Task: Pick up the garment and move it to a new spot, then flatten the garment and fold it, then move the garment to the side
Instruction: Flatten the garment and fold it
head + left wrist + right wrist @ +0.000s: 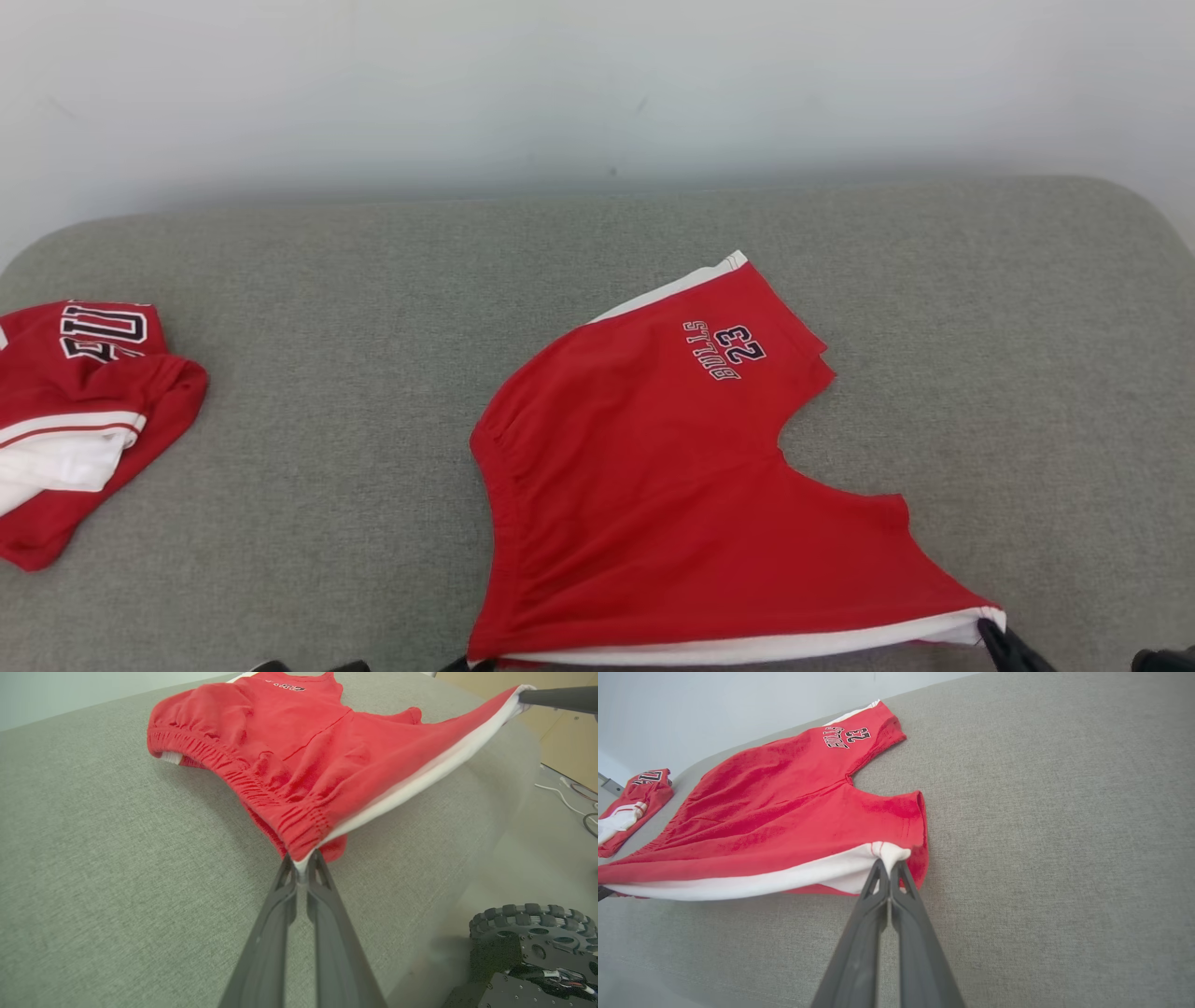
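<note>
Head view: red Bulls shorts (653, 467) are laid centre-right on the grey padded surface (327, 280), with the near edge raised and stretched. The white side stripe (747, 646) is clamped at the waistband by the left gripper (301, 863) and at the hem by the right gripper (888, 868). Risk: either thin pinch could be pulled loose under tension, and the far leg could be bunched.

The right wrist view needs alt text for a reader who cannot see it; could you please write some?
The right gripper, jaws shut, pinches the white-striped corner of red fabric shorts printed BULLS 23, with that edge raised off a grey woven upholstered surface. A second crumpled red-and-white garment lies at the far left.
</note>
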Robot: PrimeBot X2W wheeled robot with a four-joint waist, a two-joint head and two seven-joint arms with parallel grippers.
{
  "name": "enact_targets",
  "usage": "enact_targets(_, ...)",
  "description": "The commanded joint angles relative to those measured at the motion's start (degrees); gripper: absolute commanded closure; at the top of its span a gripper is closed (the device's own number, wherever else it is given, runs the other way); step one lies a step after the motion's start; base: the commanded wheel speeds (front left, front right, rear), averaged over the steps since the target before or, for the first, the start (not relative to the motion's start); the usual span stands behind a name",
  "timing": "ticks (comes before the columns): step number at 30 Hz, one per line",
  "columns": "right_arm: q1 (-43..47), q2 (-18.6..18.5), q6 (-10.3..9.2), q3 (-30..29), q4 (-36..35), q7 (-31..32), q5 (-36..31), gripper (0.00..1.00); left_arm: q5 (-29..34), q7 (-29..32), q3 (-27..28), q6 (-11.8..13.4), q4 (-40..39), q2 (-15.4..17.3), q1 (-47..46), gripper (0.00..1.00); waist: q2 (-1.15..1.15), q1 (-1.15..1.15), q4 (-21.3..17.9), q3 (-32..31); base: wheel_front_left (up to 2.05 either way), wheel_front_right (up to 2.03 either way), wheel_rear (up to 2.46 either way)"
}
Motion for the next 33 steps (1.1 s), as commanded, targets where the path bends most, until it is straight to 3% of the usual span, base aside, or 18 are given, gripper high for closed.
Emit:
enact_targets(1,-0.8,0.3,-0.13,-0.8,-0.4,0.5,-0.4,1.0,0.4,-0.2,0.7,-0.2,0.2,-0.8,0.1,1.0,0.0,0.0,0.7,-0.2,0.0,0.0,0.0)
enact_targets(12,-12.0,-2.7,-0.13,-1.5,3.2,4.9,-0.5,1.0,3.2,-0.2,6.8,-5.3,4.3,-7.8,-0.9,1.0,0.0,0.0,4.3,-0.8,0.0,0.0,0.0)
enact_targets(23,-32.6,-7.8,-0.13,4.8,17.9,5.5,0.9,1.0,4.0,-0.2,12.1,-8.3,10.8,-15.4,-6.1,1.0,0.0,0.0,7.0,1.7,0.0,0.0,0.0)
enact_targets(33,-51.5,-8.7,-0.13,11.6,33.0,4.2,-0.3,1.0,3.5,-0.2,14.0,-9.2,17.1,-20.9,-12.9,1.0,0.0,0.0,9.1,6.4,0.0,0.0,0.0)
